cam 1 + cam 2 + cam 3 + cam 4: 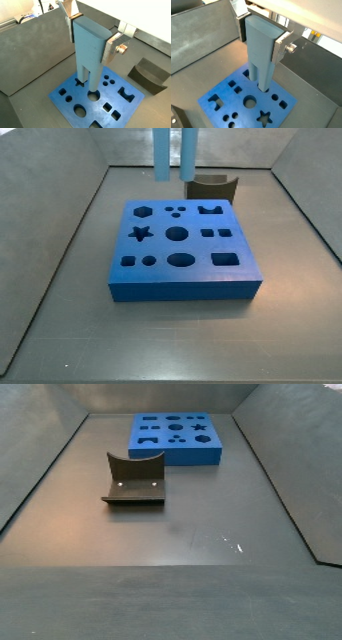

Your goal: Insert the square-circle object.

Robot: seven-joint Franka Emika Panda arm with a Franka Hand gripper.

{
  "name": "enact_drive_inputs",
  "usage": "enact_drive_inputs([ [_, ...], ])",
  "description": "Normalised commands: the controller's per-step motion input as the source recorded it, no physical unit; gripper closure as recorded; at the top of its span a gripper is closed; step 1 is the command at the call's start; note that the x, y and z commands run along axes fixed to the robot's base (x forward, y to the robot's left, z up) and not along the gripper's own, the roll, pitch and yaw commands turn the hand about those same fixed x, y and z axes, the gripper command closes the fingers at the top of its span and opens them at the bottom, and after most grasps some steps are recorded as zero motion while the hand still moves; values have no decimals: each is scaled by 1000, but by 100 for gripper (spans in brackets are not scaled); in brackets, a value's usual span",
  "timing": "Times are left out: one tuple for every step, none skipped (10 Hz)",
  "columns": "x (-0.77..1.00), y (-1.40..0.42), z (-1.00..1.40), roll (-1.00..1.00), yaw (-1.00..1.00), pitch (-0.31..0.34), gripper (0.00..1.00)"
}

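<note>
Grey metal walls box in a dull grey floor (201, 534), and on that floor lies the flat blue board (181, 268) cut with star, round, square and oval holes. Above the board, the gripper (92, 34) hangs with its silver fingers (111, 49) clamped on the upper sides of the square-circle object (90, 47), one plate pressed flat to each face, so the jaws stand only as wide as the block itself. The block is tall, pale grey-blue and upright, with smooth faces and a flat top; its lower part splits into two narrow pegs side by side. In both wrist views (261, 50) the peg tips sit over the board near one of its edges, close to a round hole and a star-shaped hole in one, and to an oval hole in the other; whether they touch the board I cannot tell. In a side view only the two pale pegs (175, 153) show, hanging above the board's far edge. Beside the board rests a dark block with a curved notch (135, 479), apart from it.
</note>
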Motion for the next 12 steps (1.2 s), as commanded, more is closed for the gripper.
enact_drive_inputs([
  [-43, -323, -911, 174, 220, -103, 100],
  [0, -357, -831, 213, 209, -113, 100],
  [0, -386, -800, 243, 197, -91, 100],
  [0, -371, -700, 313, 177, -51, 100],
  [-86, -371, -700, 314, 69, -23, 100],
  [-334, -306, -634, 201, 0, -43, 100],
  [-409, -211, -577, 64, 0, -66, 100],
  [-346, -120, -483, -4, 0, -73, 100],
  [-226, 0, -366, -141, 0, -59, 100],
  [-211, 0, -314, -180, 0, -60, 100],
  [-194, 0, -191, -166, 23, -61, 100],
  [-171, 0, -91, -100, 17, -53, 100],
])
